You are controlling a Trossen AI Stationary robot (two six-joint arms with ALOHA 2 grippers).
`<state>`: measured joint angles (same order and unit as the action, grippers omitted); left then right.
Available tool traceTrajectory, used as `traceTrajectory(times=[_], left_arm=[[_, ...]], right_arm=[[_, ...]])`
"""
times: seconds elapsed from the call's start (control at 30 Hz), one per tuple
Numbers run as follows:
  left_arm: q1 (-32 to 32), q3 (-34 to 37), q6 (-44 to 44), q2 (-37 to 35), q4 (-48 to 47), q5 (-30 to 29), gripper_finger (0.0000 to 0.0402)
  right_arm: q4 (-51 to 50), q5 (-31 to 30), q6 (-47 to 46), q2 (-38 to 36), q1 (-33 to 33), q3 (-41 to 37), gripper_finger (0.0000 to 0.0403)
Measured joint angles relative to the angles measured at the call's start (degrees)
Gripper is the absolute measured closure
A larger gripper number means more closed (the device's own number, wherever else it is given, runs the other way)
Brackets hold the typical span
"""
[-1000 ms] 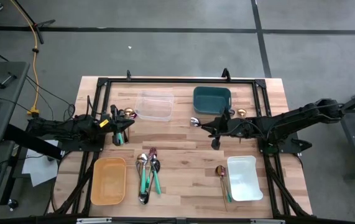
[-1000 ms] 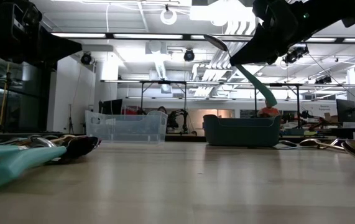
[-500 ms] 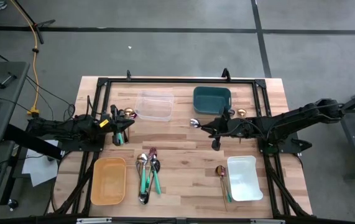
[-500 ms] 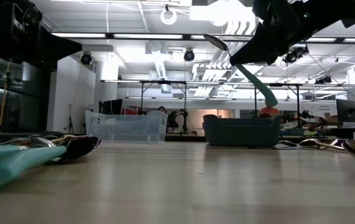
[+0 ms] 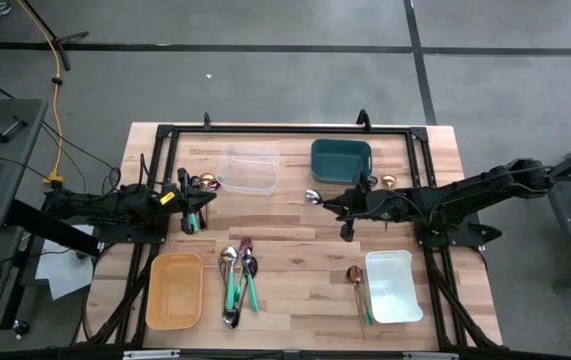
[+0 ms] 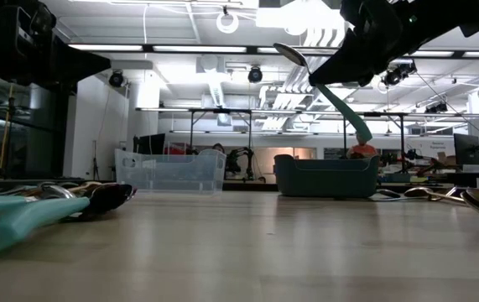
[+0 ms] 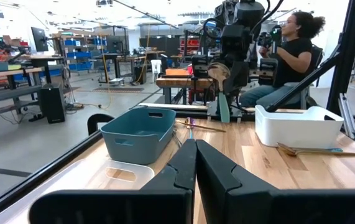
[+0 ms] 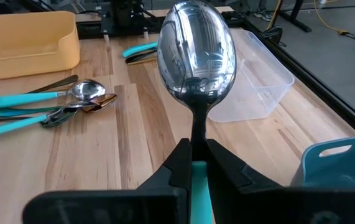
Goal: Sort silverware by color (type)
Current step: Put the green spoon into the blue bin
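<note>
- Nothing has visibly changed over the last second: the right hand (image 5: 348,214) remains clenched on the teal-handled spoon (image 8: 195,62), in the same place just in front of the teal bin (image 5: 341,160) in the high view.
- In the low view the spoon hangs well above the desk (image 6: 247,243), bowl up and handle slanting down toward the teal bin (image 6: 325,175).
- The pause, as a judgement, means the carry has halted short of delivery; the spoon is not yet over the bin, so the drop is still pending.
- The left hand (image 5: 192,205) stays still beside the clear bin (image 5: 248,169), on the far side from the teal bin; its fingers (image 7: 183,163) are pressed together on nothing.
- Remaining silverware (image 5: 237,280) lies in a heap on the desk, well apart from the teal bin and beside the yellow bin (image 5: 175,290).
- A gold piece (image 5: 356,281) rests against the white bin (image 5: 393,286), and another gold piece (image 5: 388,181) lies just beside the teal bin.
- Most sorting appears undone.
</note>
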<state>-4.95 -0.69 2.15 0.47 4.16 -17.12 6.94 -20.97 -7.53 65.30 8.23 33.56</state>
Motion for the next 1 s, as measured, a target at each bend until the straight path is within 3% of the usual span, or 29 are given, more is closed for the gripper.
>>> traceTrajectory(times=[0.63,0.8,1.0], left_arm=[[0.0,0.0,0.6,0.2,5.4,-1.4,0.0398],[0.0,0.0,0.7,3.8,8.7,-1.6,0.0391],[0.0,0.0,0.7,11.0,13.9,-3.6,0.0350]], right_arm=[[1.5,0.0,0.0,0.0,0.0,0.0,0.0385],[1.6,0.0,0.0,0.0,0.0,0.0,0.0385],[3.3,-0.1,0.5,0.0,0.0,0.0,0.0385]])
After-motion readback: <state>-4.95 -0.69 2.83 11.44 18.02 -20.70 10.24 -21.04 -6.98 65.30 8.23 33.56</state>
